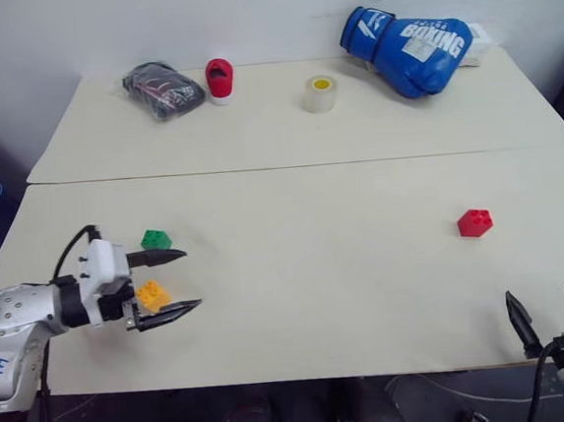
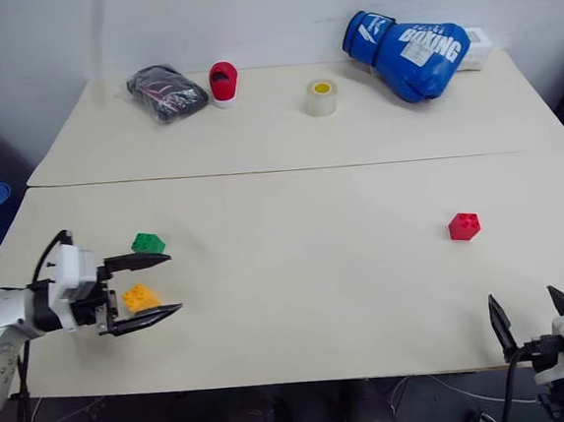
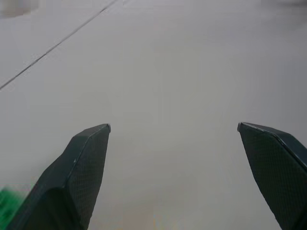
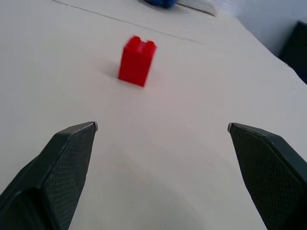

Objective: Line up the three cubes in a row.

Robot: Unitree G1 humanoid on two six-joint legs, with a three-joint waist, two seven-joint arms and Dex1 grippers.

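Three cubes loose on table (image 1: 319, 297): green (image 1: 155, 240); orange-yellow (image 1: 152, 295); red (image 1: 474, 222)

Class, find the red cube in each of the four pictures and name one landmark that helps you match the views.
Left eye view: red cube at right of the near table, alone.
Right eye view: same spot, right of centre.
Left wrist view: not in it.
Right wrist view: upper middle, beyond the open fingertips.
Shared landmark: the seam between the tables, behind the cube.
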